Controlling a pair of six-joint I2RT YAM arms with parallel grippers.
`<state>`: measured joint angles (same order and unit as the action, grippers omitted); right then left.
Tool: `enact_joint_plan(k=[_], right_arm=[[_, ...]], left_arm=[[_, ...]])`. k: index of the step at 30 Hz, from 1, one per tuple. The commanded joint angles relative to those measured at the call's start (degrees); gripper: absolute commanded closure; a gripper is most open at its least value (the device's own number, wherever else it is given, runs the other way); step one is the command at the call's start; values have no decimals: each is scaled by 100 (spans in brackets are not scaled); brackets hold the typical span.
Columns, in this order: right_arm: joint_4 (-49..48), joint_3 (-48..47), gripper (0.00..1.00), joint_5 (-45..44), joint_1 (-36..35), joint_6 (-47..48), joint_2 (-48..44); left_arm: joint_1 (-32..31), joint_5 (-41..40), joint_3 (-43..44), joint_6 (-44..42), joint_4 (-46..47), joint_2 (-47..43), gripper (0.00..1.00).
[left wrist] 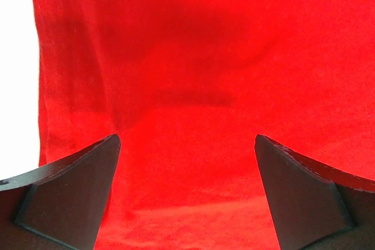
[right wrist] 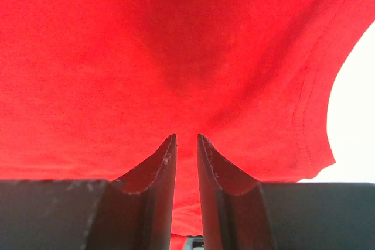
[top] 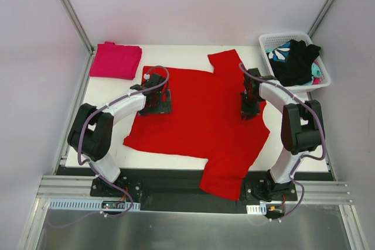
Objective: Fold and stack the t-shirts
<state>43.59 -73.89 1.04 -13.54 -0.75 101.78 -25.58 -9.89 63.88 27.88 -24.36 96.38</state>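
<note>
Left pincer (left wrist: 187, 144) wide at nine o'clock, right pincer (right wrist: 186, 137) barely parted at three, apparently flattening the bright red cloth t-shirt (top: 199, 121).

Teal-and-white garment (top: 282, 51), upper right: we log it mostly buried under the black garment (top: 299, 62); its shape we cannot tell.

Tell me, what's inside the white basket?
A black garment lies on top, with teal-and-white patterned cloth peeking out beside it. Some pink cloth also shows under them in the white basket.
</note>
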Motion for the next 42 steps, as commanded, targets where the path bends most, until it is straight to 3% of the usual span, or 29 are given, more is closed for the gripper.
enact_joint_plan(k=[1, 16, 26, 42], right_arm=[[-386, 489, 77, -394, -8, -21, -255], [-703, 270, 79, -209, 0, -162, 545], [-519, -363, 80, -218, 114, -127, 984], [-27, -1997, 81, 160, 545, -39, 2048]], left_arm=[[-78, 145, -261, 323, 317, -339, 1], [-78, 426, -736, 859, 1310, 109, 1], [27, 295, -657, 877, 1355, 425, 1], [493, 558, 696, 693, 1267, 1374, 1]])
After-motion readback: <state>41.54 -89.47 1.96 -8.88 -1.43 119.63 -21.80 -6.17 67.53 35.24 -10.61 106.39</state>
